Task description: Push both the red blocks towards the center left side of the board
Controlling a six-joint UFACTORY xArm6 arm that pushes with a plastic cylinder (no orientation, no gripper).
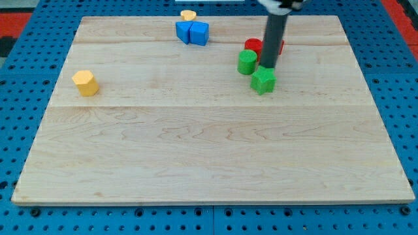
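Two red blocks sit at the view's upper right: a red cylinder [253, 46] and another red block [281, 47] mostly hidden behind the rod. My tip [268, 66] stands just below them, between a green cylinder [247, 62] on its left and a green star-shaped block [263, 80] just below it. The tip is close to or touching the green blocks. The wooden board [196, 150] has its centre left side far from the red blocks.
Two blue blocks [192, 32] sit together at the view's top centre, with a small yellow block [188, 15] just above them. A yellow hexagonal block [85, 83] sits at the view's left. Blue pegboard surrounds the board.
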